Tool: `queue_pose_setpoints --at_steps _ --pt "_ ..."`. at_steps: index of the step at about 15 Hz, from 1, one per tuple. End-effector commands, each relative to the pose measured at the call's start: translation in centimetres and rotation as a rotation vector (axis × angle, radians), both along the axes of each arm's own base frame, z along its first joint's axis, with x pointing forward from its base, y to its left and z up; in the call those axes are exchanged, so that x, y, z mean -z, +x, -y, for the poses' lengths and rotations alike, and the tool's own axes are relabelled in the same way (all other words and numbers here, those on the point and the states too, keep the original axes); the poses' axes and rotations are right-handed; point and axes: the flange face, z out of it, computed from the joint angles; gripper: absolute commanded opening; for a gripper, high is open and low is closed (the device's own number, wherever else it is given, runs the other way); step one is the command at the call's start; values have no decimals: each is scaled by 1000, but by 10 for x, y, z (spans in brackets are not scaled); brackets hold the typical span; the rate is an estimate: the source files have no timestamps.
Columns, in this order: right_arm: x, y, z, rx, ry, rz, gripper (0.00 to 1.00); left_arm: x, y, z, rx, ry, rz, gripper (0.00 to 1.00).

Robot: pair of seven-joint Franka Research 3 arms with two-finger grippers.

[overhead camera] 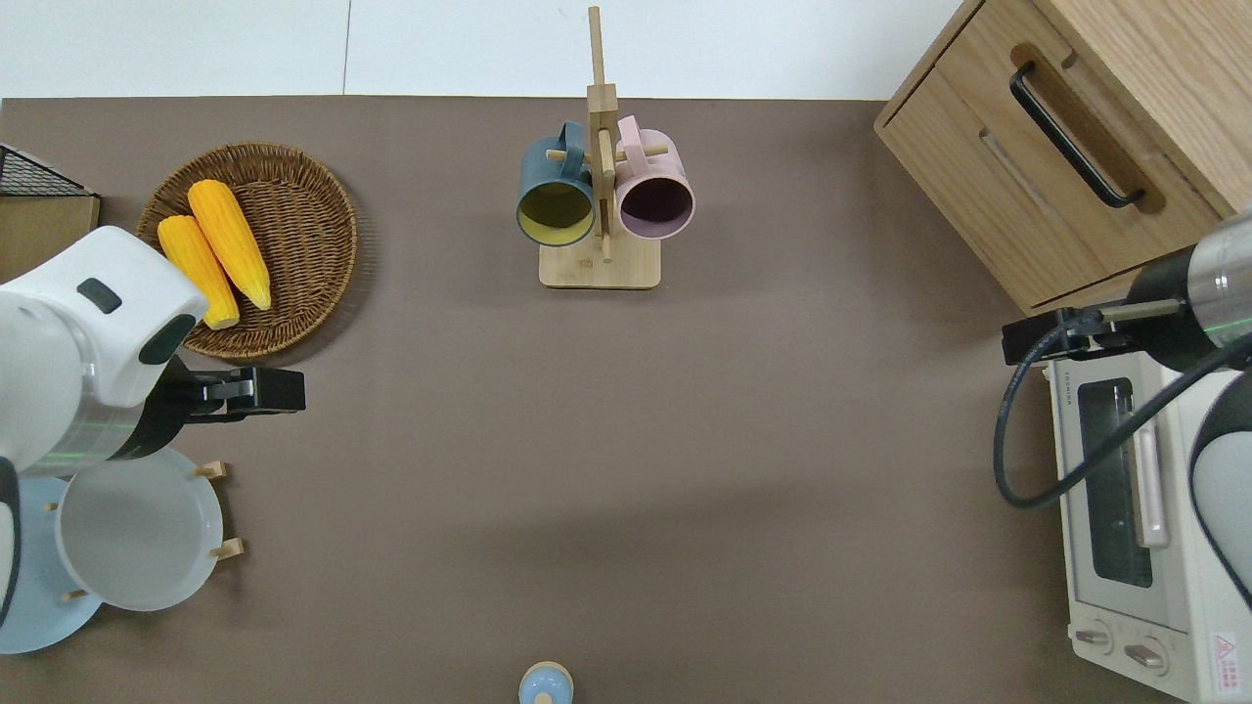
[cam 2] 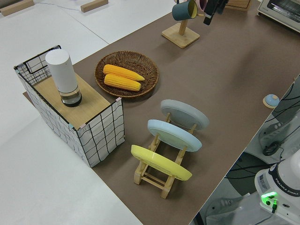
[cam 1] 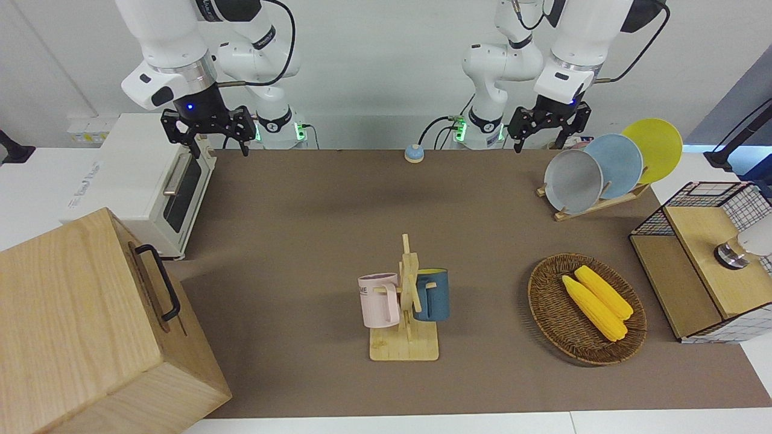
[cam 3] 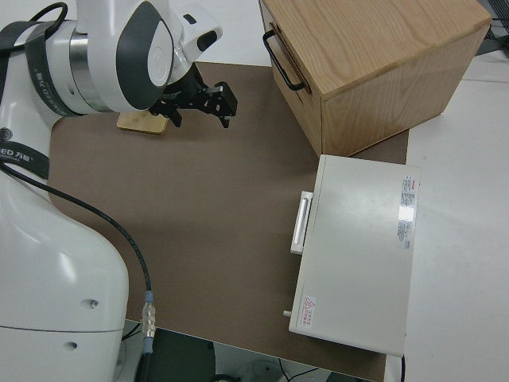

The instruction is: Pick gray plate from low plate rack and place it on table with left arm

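The gray plate (cam 1: 573,181) leans in the low plate rack (cam 1: 603,204) at the left arm's end of the table (cam 1: 301,241), in the slot farthest from the robots. It also shows in the overhead view (overhead camera: 137,533) and the left side view (cam 2: 184,114). My left gripper (cam 1: 540,146) hangs open and empty in the air; the overhead view shows it (overhead camera: 245,391) over the mat between the rack (overhead camera: 220,471) and the wicker basket. My right gripper (cam 1: 218,140) is open and parked.
A light blue plate (cam 1: 618,166) and a yellow plate (cam 1: 654,147) stand in the same rack. A wicker basket (cam 1: 546,313) holds two corn cobs. A mug stand (cam 1: 407,301), a wire-sided box (cam 1: 699,265), a toaster oven (cam 1: 151,181) and a wooden cabinet (cam 1: 90,325) stand around.
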Motion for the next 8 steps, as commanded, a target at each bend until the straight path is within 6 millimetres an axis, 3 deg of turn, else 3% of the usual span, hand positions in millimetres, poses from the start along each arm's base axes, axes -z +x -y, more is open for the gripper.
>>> queue_pose_setpoints --at_steps 1,8 --pt "-3 1 2 15 -1 -4 983 1 -5 -7 -7 12 2 1000" --pt "-3 1 2 15 -1 -4 983 -1 -6 -12 -16 7 0 1000"
